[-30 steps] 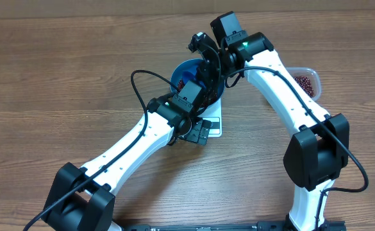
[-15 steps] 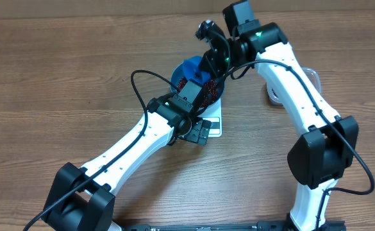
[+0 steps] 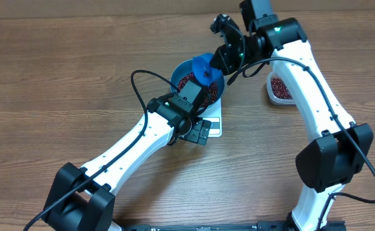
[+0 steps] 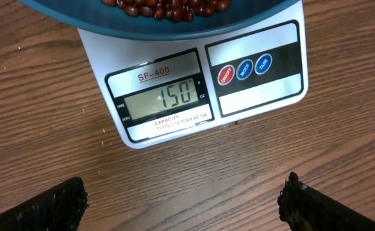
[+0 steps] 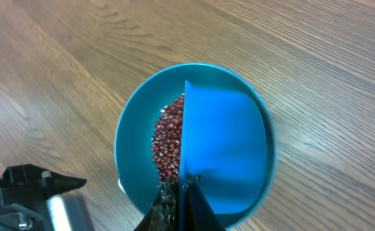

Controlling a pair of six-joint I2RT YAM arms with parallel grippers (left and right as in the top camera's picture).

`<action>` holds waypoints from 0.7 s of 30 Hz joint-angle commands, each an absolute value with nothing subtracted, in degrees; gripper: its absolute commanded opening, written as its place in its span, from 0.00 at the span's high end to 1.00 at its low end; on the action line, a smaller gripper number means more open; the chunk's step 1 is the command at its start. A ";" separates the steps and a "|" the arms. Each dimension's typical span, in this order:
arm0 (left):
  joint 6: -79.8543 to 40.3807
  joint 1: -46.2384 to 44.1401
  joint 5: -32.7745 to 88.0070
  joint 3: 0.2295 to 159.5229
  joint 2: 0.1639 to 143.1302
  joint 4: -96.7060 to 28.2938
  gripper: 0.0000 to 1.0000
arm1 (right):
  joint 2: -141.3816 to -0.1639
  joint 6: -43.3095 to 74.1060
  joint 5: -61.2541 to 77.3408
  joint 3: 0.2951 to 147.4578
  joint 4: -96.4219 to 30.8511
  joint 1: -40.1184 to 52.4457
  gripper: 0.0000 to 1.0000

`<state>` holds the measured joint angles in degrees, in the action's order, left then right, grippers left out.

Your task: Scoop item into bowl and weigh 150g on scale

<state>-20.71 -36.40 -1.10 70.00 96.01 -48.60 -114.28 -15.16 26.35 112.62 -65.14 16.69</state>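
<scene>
Right gripper point(image 5: 179, 202), drawn back toward the plastic tub point(image 3: 280, 88), pinches the blue scoop point(image 5: 222, 147) over the bowl point(image 5: 129, 128) of beans point(image 5: 168, 144) on the scale point(image 4: 251, 90); left gripper point(image 4: 184, 199) gapes wide above the wood-grain table point(image 3: 59, 77).

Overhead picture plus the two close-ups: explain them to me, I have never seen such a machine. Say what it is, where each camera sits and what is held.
Two white robot arms stand at a wooden table. The overhead view looks down from above; the other two come from a camera on each wrist. A white scale carries a blue bowl of red-brown beans; its display reads 150. The left gripper hangs open in front of the scale, holding nothing. The right gripper is shut on a blue scoop above the bowl. A clear tub with more beans sits near the right arm.
</scene>
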 commanded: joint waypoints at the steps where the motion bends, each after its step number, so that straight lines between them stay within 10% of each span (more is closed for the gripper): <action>1: -21.23 -36.62 -1.69 69.45 94.87 -48.56 0.00 | -112.18 -13.06 28.84 114.61 -64.90 14.41 0.96; 21: -21.23 -36.62 -1.69 69.45 94.87 -48.56 0.00 | -112.18 -11.81 51.46 114.61 -68.64 1.63 0.96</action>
<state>-20.71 -36.40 -1.13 70.00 96.01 -48.60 -114.28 -12.05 47.55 112.62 -68.20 3.51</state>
